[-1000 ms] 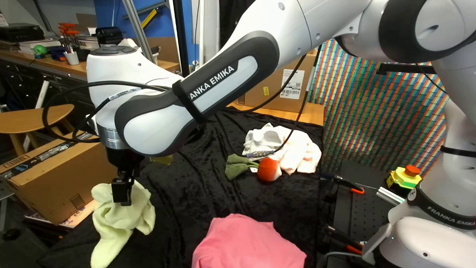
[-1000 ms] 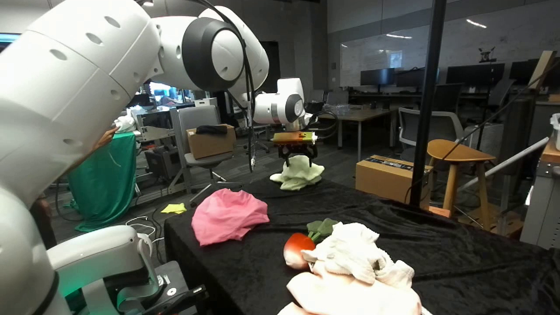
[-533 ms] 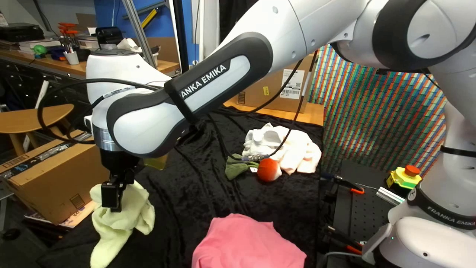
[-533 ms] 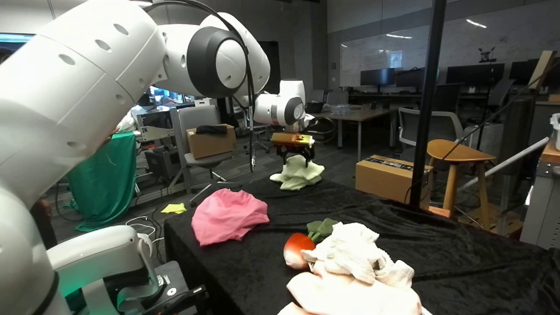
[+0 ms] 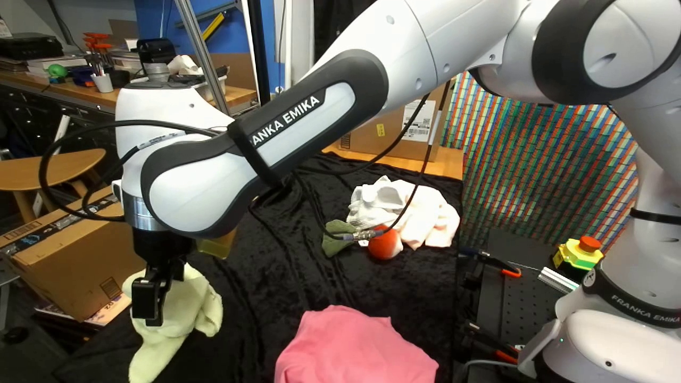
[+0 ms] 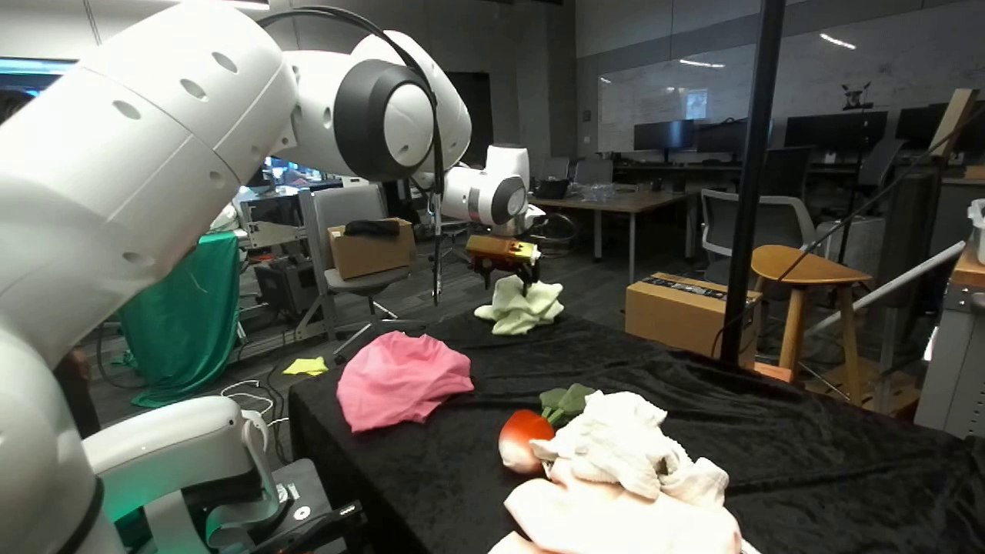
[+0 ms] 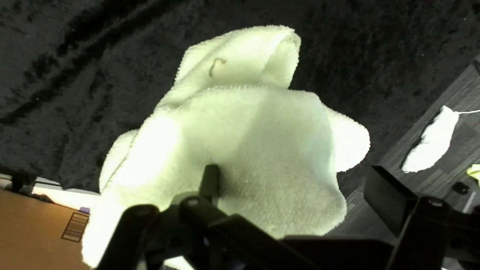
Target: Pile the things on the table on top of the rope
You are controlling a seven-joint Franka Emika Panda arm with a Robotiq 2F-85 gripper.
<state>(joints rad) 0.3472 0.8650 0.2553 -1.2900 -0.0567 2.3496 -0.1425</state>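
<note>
Where the wrist view starts, at its left side, a box stands past the edge of the table, well to the left of the fingers. Next comes the green rag, heaped on the table below the fingers and spreading out ahead of them. The finger on the left of this view is over the rag; I cannot tell whether its tip touches the cloth. The gripper is spread wide. The rag fills the left and middle of the gap between the fingers, and its edge stops just short of the finger on the right, whose tip shows against the table's edge and the grey floor.

In an exterior view, again from the left, a stool stands well behind the fingers and to their left. From there the green rag shows right behind the fingers, with folds on both sides of them and one end trailing below. To the right of the fingers, well apart from them, lies the pink rag. Farther off on the same side are the white rag, then the red ball, its green leaf on the side nearer the fingers, then the peach rag, partly under the white one. Farthest right of the fingers is a red button, off the table.
</note>
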